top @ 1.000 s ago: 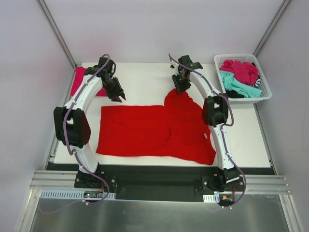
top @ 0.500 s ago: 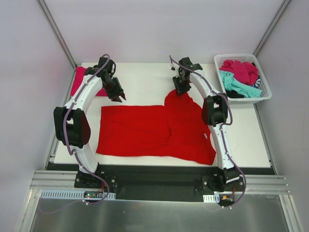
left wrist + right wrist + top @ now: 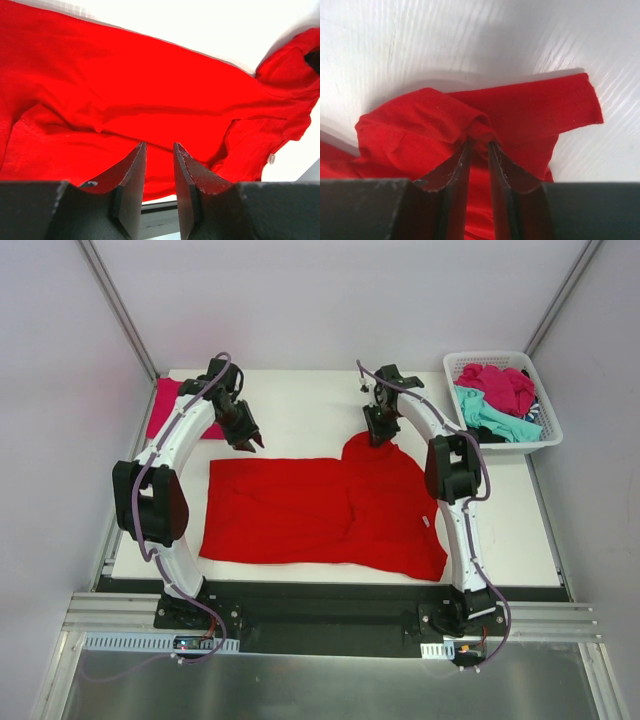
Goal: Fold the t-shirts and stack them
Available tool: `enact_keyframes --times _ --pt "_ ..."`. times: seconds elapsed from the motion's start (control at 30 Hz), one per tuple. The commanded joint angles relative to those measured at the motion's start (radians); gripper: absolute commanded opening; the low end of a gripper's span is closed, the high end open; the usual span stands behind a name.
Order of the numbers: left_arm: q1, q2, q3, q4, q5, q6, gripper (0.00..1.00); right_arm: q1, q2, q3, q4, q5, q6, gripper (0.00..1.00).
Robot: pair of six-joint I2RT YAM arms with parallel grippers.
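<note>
The big red t-shirt point(image 3: 300, 515) lies spread across the middle of the white worktop point(image 3: 300, 410), running from near the left edge to near the right, its near hem close to the near edge. Its far right part is gathered into a rounded hump that rises to the right claw point(image 3: 378, 438). In the right wrist view, that claw's two fingers point(image 3: 454, 172) are closed on a bunched fold of the red cloth, with a flat hemmed flap, apparently a sleeve, sticking out to one side over the bare worktop.

The left claw point(image 3: 250, 443) hangs well above the worktop near the shirt's far left edge, clear of the cloth. Its fingers point(image 3: 131, 175) stand a little apart with nothing between them, and the shirt lies wrinkled below.

A pink t-shirt point(image 3: 165, 405) lies at the far left corner, partly hidden behind the left arm; whether it is folded I cannot tell. A white lattice basket point(image 3: 455, 365) at the far right corner holds a crumpled magenta t-shirt point(image 3: 500, 385) on top of a teal t-shirt point(image 3: 490, 420).
</note>
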Motion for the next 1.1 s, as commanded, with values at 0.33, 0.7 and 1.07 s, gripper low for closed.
enact_keyframes --times 0.33,0.7,1.07 --pt "-0.013 -0.07 0.014 -0.025 0.007 -0.013 0.28 0.02 -0.124 -0.023 -0.09 0.038 0.062 0.23" --pt "-0.013 -0.047 0.052 -0.037 0.013 -0.008 0.28 -0.024 -0.112 0.132 -0.077 0.094 0.094 0.29" --pt "-0.013 -0.036 0.052 -0.037 0.019 -0.003 0.28 -0.055 0.041 0.177 -0.076 -0.015 0.166 0.32"
